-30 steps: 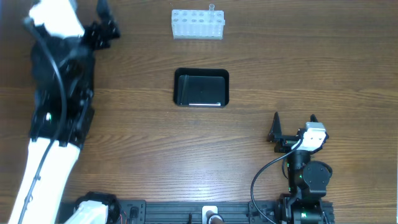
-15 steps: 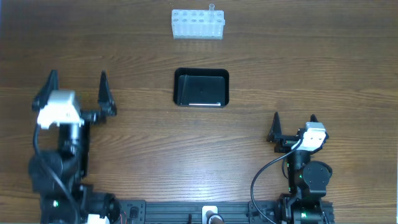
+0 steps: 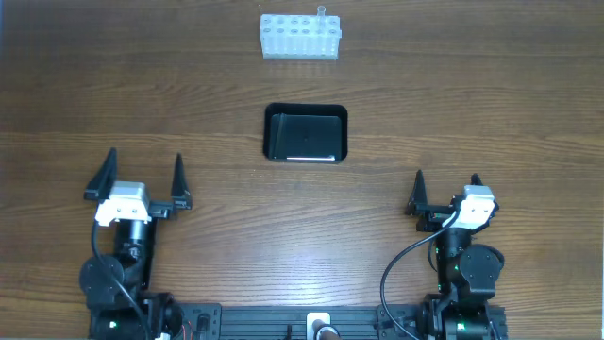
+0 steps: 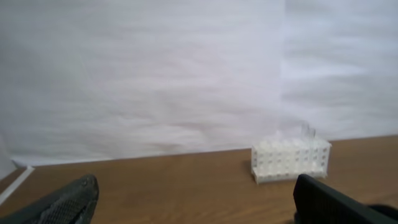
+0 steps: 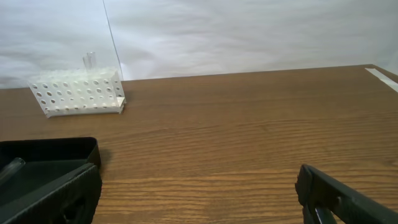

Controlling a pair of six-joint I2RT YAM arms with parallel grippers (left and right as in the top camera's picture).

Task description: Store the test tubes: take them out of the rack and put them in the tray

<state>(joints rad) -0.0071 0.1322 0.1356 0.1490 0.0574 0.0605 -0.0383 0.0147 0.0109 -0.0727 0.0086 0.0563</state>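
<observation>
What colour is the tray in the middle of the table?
Black. The tray shows best in the top view.

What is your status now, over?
Left gripper open, right gripper open, both near the bases. One test tube upright in the rack. Tray lies between grippers and rack.

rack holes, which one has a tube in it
The far-row hole near the right end of the rack: a clear tube stands up from it; the other holes look empty.

Brown wood-grain tabletop [image 3: 491,113] underneath; beyond the far edge, plain white wall [image 5: 249,31] with one vertical seam [image 5: 112,37].
</observation>
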